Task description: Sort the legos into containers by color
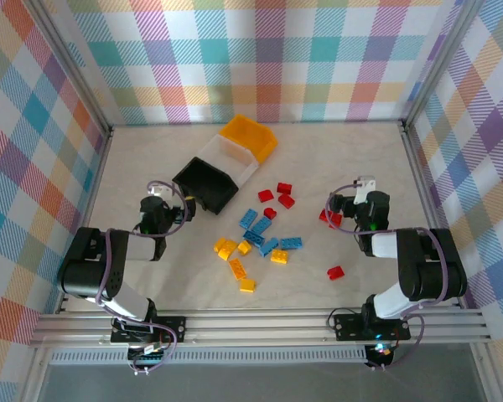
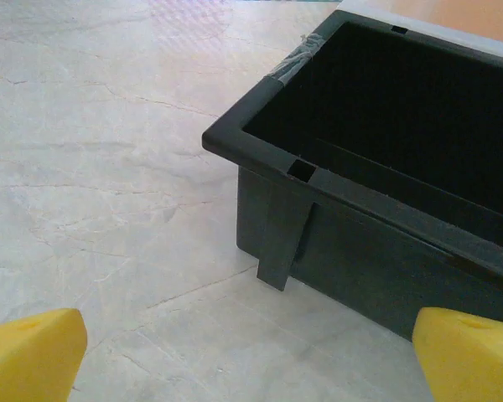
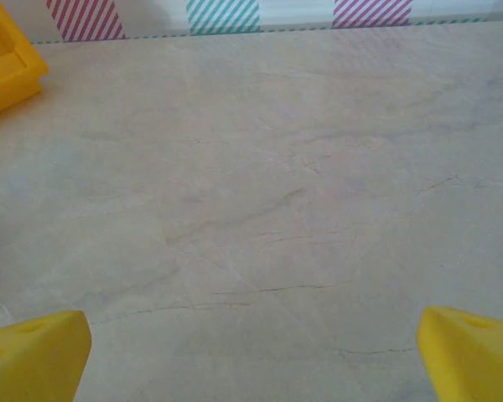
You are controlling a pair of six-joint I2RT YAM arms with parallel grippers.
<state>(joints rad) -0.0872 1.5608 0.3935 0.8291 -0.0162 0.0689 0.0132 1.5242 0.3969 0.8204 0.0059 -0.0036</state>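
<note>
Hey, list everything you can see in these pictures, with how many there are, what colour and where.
red legos: about six, red, four grouped right of the black bin, one farther right, one alone toward the near edge
blue legos: about five, blue, table centre
yellow-orange legos: about five, yellow-orange, on the near side of the blue ones
black bin: one, black, near end of the bin row
white bin: one, white, middle of the row
orange bin: one, orange-yellow, far end
table: one, pale marbled
walls: three, multicoloured plaid
left hand: one, yellow fingertips, open, facing the black bin
right hand: one, yellow fingertips, open, over bare table
</note>
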